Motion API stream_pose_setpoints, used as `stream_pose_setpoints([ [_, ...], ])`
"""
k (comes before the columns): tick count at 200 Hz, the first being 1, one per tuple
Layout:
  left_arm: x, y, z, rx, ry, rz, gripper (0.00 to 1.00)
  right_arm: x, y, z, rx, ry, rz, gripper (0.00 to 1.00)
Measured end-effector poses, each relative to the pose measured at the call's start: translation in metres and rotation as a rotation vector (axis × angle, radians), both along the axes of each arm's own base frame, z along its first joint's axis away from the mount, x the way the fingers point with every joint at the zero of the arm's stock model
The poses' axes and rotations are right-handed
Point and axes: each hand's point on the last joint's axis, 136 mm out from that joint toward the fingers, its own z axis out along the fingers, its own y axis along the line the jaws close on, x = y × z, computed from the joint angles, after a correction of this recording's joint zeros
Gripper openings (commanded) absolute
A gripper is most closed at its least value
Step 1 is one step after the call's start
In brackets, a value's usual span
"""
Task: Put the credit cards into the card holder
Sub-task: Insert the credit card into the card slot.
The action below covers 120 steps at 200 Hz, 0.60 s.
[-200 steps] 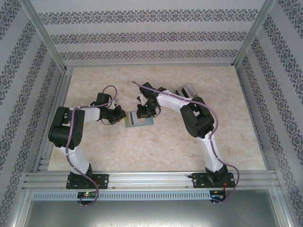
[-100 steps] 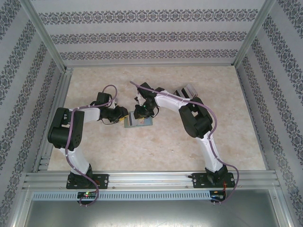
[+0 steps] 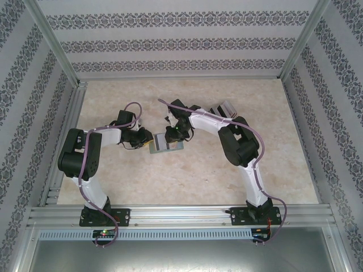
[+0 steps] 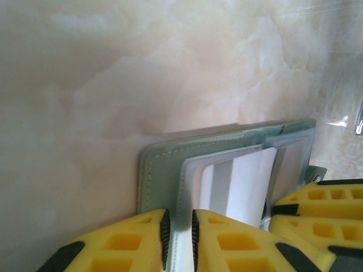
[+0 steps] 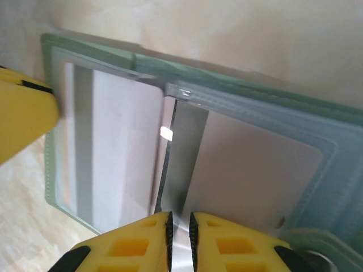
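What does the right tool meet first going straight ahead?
Likely the clear sleeve of the sage-green folding card holder, just ahead of the right tool, which pinches a grey plastic card.

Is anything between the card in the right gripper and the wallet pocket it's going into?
Nothing visible does. The right gripper pinches the card, lying at the clear pocket of the open wallet; how deep, I cannot tell. The left gripper pinches another sleeve, clear of the card.
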Motion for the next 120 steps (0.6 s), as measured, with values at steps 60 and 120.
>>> stream_pose_setpoints([
  [60, 0.000, -0.001, 0.000, -0.002, 0.000, -0.002, 0.21, 0.004, -0.010, 0.001, -0.024, -0.021, -0.005, 0.21],
  [120, -0.001, -0.001, 0.003, -0.002, 0.006, -0.003, 0.26, 0.001, -0.004, 0.023, 0.037, -0.026, 0.004, 0.26],
])
